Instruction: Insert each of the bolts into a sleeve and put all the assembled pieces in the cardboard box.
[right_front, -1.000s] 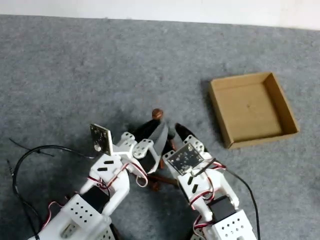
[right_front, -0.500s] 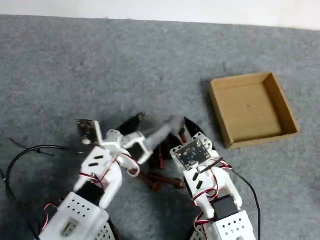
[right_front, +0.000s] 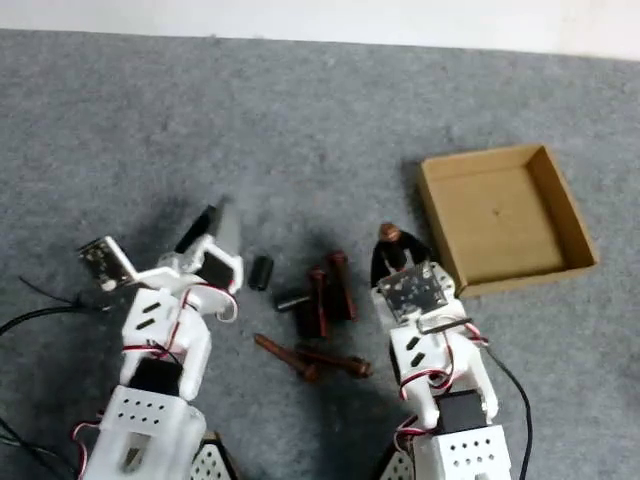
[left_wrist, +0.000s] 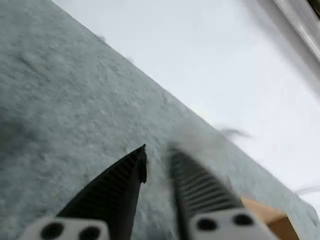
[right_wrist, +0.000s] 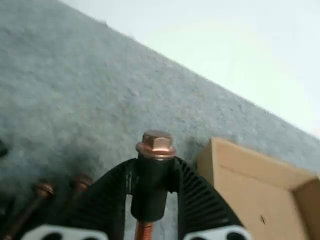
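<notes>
My right gripper (right_front: 392, 258) (right_wrist: 152, 172) is shut on a black sleeve (right_wrist: 150, 192) with a copper bolt (right_wrist: 156, 142) standing through it, its head (right_front: 389, 234) up. It hovers just left of the cardboard box (right_front: 500, 215) (right_wrist: 250, 187), which holds nothing. My left gripper (right_front: 212, 226) (left_wrist: 157, 157) is open with nothing between its fingers, raised at the left of the parts. On the carpet between the arms lie a black sleeve (right_front: 261, 272), a second sleeve (right_front: 292, 298), several brown bolts (right_front: 330, 288) and two more bolts (right_front: 300, 357) nearer the arm bases.
Grey carpet covers the table, with a pale wall strip along the far edge. A black cable (right_front: 40, 312) trails at the left beside the left arm's base. Two bolt heads (right_wrist: 42, 190) show beside the right gripper. A corner of the box (left_wrist: 265, 215) shows past the left fingers.
The two grippers were close together over the parts. My left gripper has let go and swung away to the left. My right gripper has moved a little right with the bolt and sleeve.
</notes>
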